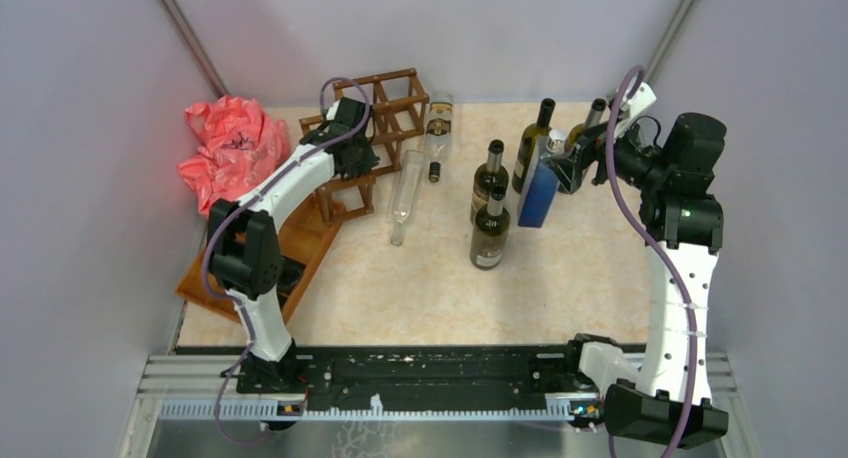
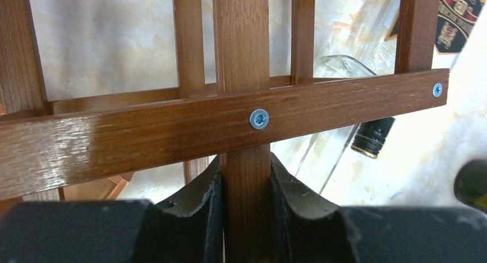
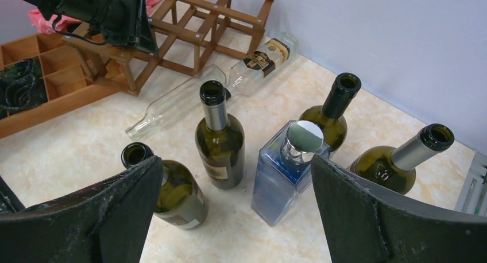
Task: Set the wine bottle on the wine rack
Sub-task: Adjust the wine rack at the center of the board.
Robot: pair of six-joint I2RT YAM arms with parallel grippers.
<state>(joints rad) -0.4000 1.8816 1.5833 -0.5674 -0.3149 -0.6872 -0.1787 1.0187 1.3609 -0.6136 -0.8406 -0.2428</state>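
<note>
OK — my left gripper [image 2: 246, 180] clamps a wine rack [image 2: 172, 125] slat, right gripper [image 3: 234, 165] gapes — next: shift the rack.

Edges cropping the wine rack [image 2: 172, 131], slats screening a clear bottle [image 2: 344, 68]
In the left wrist view the rack is running off every side but the right; at lower right a dark green blur [image 2: 474, 185] is sitting too unfocused to name.

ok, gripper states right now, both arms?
Left gripper: closed on a slat of the wine rack.
Right gripper: open, holding nothing.
</note>
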